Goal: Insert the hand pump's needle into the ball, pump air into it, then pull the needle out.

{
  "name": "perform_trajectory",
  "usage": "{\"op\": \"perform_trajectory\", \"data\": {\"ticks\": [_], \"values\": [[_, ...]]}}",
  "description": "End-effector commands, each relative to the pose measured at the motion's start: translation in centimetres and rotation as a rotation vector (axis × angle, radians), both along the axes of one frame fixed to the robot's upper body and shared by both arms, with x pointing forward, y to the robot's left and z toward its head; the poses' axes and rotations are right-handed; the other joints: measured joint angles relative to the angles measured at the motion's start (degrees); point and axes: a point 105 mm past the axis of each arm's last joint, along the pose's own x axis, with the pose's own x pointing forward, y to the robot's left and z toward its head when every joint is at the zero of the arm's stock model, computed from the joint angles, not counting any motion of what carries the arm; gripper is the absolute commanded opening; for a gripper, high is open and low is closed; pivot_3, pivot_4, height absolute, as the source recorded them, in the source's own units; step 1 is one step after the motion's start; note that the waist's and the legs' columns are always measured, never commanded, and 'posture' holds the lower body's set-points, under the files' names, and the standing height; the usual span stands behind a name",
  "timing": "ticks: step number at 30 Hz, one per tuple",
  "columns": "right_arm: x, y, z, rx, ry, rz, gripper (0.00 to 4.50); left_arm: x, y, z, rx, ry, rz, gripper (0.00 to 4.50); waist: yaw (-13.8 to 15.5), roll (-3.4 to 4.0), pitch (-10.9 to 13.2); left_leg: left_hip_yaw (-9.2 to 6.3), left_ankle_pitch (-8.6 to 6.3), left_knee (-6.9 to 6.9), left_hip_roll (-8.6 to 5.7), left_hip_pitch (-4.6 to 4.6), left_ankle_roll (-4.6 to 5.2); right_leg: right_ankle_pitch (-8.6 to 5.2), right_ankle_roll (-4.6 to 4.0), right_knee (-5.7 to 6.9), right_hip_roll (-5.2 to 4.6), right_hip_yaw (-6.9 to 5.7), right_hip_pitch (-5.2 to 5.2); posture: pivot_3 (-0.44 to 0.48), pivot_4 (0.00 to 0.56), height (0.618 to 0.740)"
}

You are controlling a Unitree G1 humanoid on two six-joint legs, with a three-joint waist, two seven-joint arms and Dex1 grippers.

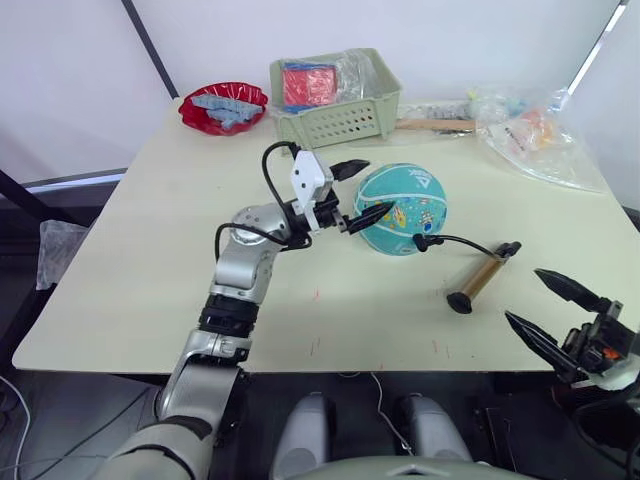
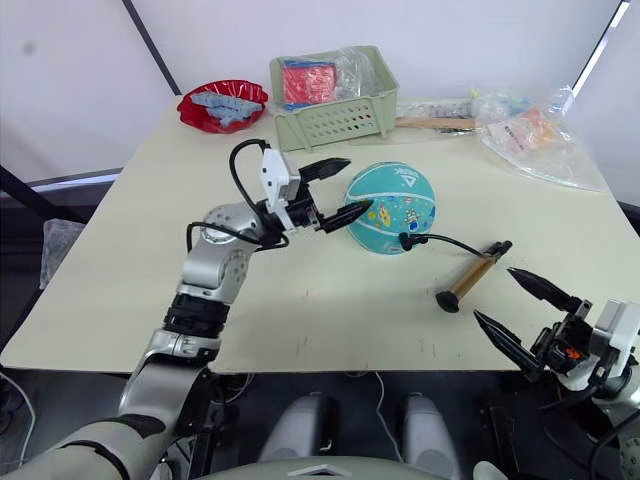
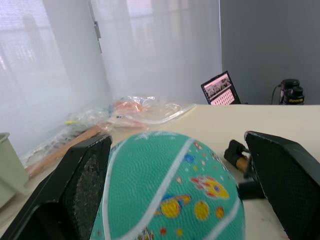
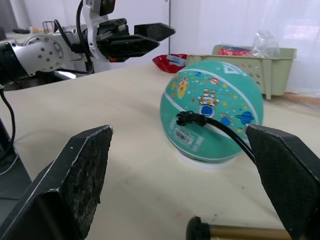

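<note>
My left end effector (image 1: 352,194) hangs spread beside the ball (image 1: 401,209) mid-surface, ready to steady it. The needle (image 4: 186,119) already sits against the ball; my right end effector (image 1: 550,305), apart, waits near the hand pump (image 1: 482,278).

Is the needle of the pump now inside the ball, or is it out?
Apparently in: the needle fitting sits against the ball, with the hose running back to the hand pump lying on the table. The pin itself is hidden.
</note>
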Motion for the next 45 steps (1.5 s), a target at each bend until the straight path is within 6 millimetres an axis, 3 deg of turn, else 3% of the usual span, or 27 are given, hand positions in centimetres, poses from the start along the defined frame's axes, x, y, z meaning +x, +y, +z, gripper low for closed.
{"op": "perform_trajectory", "data": {"ticks": [1,12,23,30,39,45], "values": [[-0.2,0.2,1.0,-0.013,-0.049,0.006,4.43,0.8,-1.1,1.7,-0.01,-0.046,0.015,4.5,0.0,0.0,0.0,-0.01,0.0,0.01,0.0,0.0,0.0,-0.01,0.02,0.0,0.0,-0.01,0.0,0.0,0.15,0.735],[0.1,-0.3,1.0,-0.029,-0.079,-0.045,4.43,3.5,-4.1,1.8,0.045,0.024,0.028,4.5,-0.1,-0.04,0.0,-0.03,0.0,0.0,-0.05,-0.04,0.0,0.0,0.06,-0.01,0.01,0.03,0.0,0.0,0.15,0.735],[0.4,0.3,0.8,-0.046,-0.098,-0.071,4.43,4.5,-5.6,-0.7,0.14,0.098,0.062,4.5,0.0,-0.05,0.0,-0.11,0.0,0.01,-0.06,-0.08,0.0,0.1,0.25,-0.01,0.02,-0.01,-0.01,0.0,0.15,0.735],[1.9,1.1,1.1,-0.056,-0.077,-0.112,4.43,4.8,-6.0,-2.4,0.16,0.144,0.09,4.5,0.1,-0.05,0.0,-0.13,0.0,0.01,-0.06,-0.08,0.0,0.1,0.25,-0.01,0.02,-0.03,0.01,0.0,0.15,0.735],[5.6,5.4,1.0,-0.321,-0.09,-0.071,4.43,4.5,-6.5,-3.9,0.152,0.184,0.094,4.5,0.2,-0.04,0.0,-0.3,0.0,0.07,-0.18,-0.14,-0.01,0.01,0.05,-0.02,0.02,-0.02,0.08,0.0,0.15,0.735],[8.7,6.0,0.8,-0.564,-0.17,-0.13,4.43,4.4,-6.2,-4.4,0.15,0.19,0.108,4.5,0.3,-0.11,0.0,-0.41,0.01,0.13,-0.24,-0.11,0.0,0.12,0.21,-0.02,0.03,0.0,0.18,0.0,0.15,0.735]]}}
